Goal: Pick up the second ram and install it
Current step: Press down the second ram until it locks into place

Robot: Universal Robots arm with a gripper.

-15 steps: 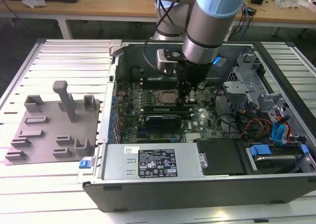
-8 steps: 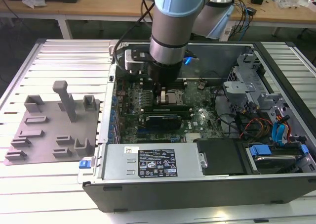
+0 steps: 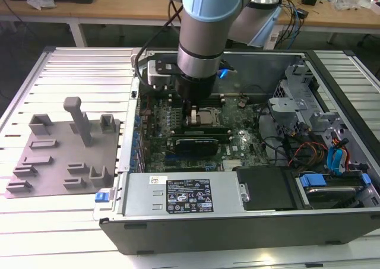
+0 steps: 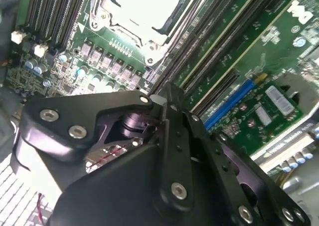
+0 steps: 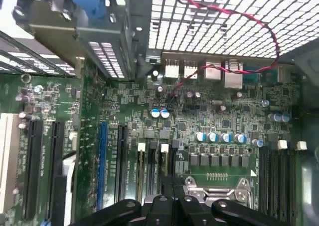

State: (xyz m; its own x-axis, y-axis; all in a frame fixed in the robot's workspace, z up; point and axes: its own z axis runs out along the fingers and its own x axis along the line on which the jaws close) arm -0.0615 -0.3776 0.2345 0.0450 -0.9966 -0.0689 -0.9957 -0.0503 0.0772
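Pincer (image 4: 167,94) stands drawn narrow, its tips together, low over the board inside the open computer case (image 3: 237,227). Well off to its side on the counter (image 3: 59,73) lies the grey holder plate (image 3: 59,156), its upright blocks apart from the arm. Just beside the tips is the processor socket (image 4: 144,11), and on their other side run the long black memory slots (image 4: 219,41), their long axis passing right under the tips. I cannot tell whether the second memory stick sits beneath the tips in one of those slots; if so, its length would follow the slot.
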